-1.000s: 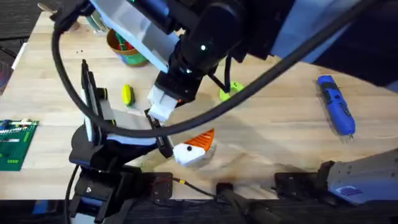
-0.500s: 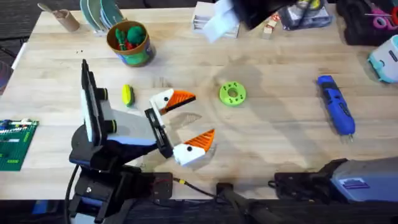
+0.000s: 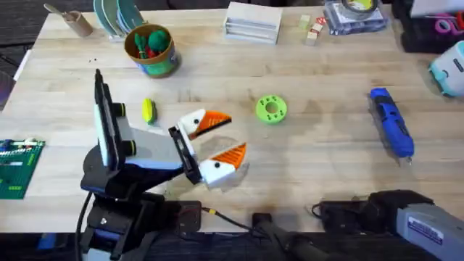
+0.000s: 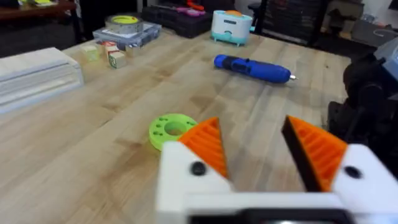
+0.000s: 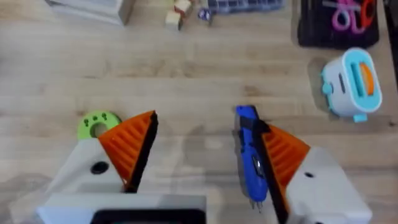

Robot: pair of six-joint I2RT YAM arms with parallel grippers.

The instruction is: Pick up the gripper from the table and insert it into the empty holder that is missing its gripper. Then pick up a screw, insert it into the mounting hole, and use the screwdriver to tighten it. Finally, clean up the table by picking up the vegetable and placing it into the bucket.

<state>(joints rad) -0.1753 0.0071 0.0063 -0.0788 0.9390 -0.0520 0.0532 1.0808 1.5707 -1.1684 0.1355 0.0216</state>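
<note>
Robotics lab bench.
A wooden table (image 3: 319, 145) bearing a tape box (image 3: 353, 14) at 1 o'clock, black tool tray (image 3: 428, 29) beside it, green brick plate (image 3: 18, 168) at 9 o'clock.

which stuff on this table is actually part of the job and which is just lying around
Part of the job:
- blue screwdriver
- yellow-green vegetable
- bucket, toy produce already inside
- green disc with holes

Just lying about:
- white boxes at the far edge
- light-blue toy toaster
- green brick plate
</note>
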